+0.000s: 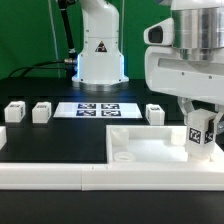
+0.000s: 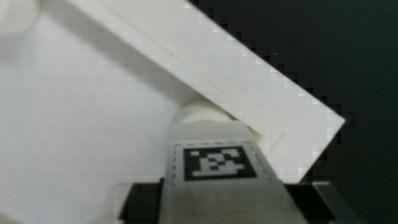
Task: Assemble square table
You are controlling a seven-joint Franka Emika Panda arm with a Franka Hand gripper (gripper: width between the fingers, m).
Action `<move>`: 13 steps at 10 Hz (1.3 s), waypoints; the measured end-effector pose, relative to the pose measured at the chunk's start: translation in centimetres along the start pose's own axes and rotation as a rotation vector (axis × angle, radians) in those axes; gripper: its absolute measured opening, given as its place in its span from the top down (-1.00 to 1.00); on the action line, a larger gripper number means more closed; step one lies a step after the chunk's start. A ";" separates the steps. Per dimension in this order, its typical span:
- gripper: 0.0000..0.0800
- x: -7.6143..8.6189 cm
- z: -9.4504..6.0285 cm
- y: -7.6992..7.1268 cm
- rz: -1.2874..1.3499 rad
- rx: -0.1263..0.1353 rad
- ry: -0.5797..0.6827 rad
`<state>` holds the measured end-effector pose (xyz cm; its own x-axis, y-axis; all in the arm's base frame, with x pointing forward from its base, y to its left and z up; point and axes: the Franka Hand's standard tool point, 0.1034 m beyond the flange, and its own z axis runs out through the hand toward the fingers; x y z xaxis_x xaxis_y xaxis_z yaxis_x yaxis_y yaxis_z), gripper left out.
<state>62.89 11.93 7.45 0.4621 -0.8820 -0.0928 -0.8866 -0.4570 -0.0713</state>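
Observation:
The white square slab (image 1: 150,142) lies on the black table at the exterior view's right, with a corner hole (image 1: 122,157) showing near its front. My gripper (image 1: 198,143) is shut on a stubby white leg (image 1: 197,128) with a marker tag and holds it upright over the slab's right corner. In the wrist view the leg (image 2: 217,150) sits between my dark fingers (image 2: 148,203), its far end against the inner corner of the slab's raised rim (image 2: 231,70). Three loose legs stand behind: two at the left (image 1: 15,111) (image 1: 42,112) and one near the slab (image 1: 154,113).
The marker board (image 1: 97,110) lies flat in front of the robot base (image 1: 100,60). A long white L-shaped rail (image 1: 55,170) runs along the table's front edge and up the left side. Cables hang at the back left.

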 end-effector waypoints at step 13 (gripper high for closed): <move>-0.62 -0.4 -0.2 -0.3 -0.597 0.039 -0.008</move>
<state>62.98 12.36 7.68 0.8803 -0.4732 -0.0331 -0.4725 -0.8685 -0.1499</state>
